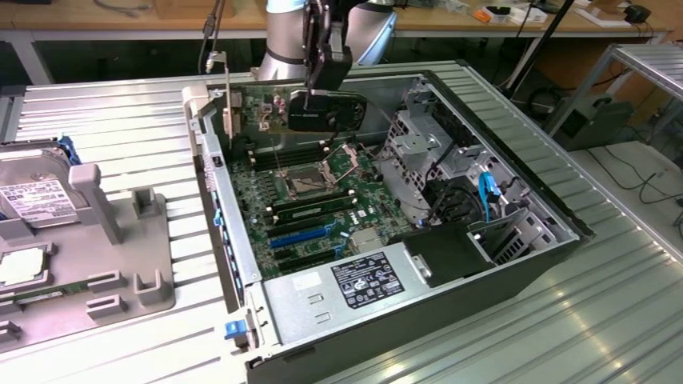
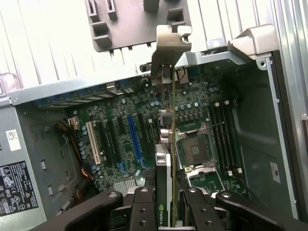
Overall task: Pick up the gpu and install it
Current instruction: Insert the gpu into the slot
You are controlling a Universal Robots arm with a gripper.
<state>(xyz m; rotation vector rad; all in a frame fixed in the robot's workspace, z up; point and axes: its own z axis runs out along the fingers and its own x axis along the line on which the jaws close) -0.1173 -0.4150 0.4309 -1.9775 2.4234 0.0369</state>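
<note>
The gpu (image 1: pixel 333 114) hangs on edge above the far end of the open computer case (image 1: pixel 555 240), black face toward the exterior camera, with its silver bracket (image 1: pixel 227 100) by the case's rear wall. My gripper (image 1: pixel 318 94) holds the card's top edge. In the wrist view the gpu (image 2: pixel 162 161) appears edge-on between my fingers (image 2: pixel 143 207), and its bracket (image 2: pixel 167 53) reaches toward the rear wall. It hovers over the motherboard (image 2: pixel 144 103), between the blue slot (image 2: pixel 134 139) and the CPU socket (image 2: pixel 195 144), not seated in any slot.
A power supply (image 1: pixel 341 280) fills the case's near corner and a drive cage (image 1: pixel 427 156) stands on the exterior view's right. Left of the case, a grey fixture tray (image 1: pixel 117 240) holds a hard drive (image 1: pixel 32 200). The table (image 1: pixel 597 320) is ribbed metal.
</note>
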